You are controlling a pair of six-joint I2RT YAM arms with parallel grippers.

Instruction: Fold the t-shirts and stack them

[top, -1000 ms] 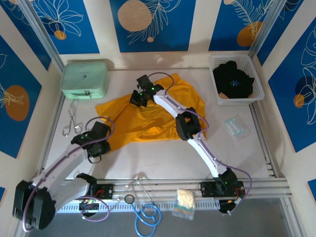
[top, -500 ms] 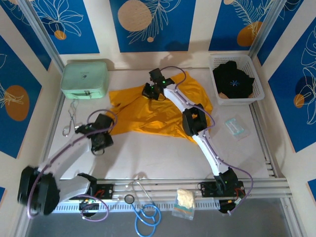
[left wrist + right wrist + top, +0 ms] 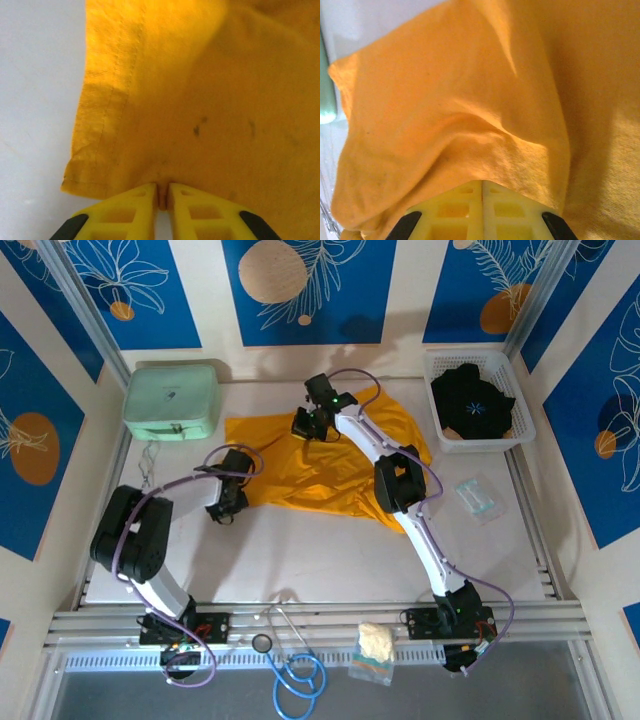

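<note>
White bench is carrying an orange-yellow t-shirt, which is lying spread out flat-ish but wrinkled, w/ folds running across it.

R arm is reaching diagonally over the shirt's right half, elbow hanging above its right edge. L arm is curling in from the shirt's left side.

Mint case is sitting far-left of the shirt, just off its far-left corner. White basket is standing right of the shirt, apart from it, w/ a black t-shirt bunched inside, light-blue starburst print facing up.

Blue stethoscope is lying on the near side of the shirt, well apart.

R tool is sitting on the shirt's far middle. Fingers are pressing together, closed on a bunch of orange cloth that is humping up over the tips.

L tool is sitting at the shirt's near-left corner, next to the stitched hem. Fingers are nearly touching, pinching a thin ridge of the orange cloth between them.

Metal forceps are lying left of the shirt, part hidden by the L arm. Clear packet is lying right of the shirt, near its right corner. Pale-yellow packet is lying on the shirt's near side, well apart.
</note>
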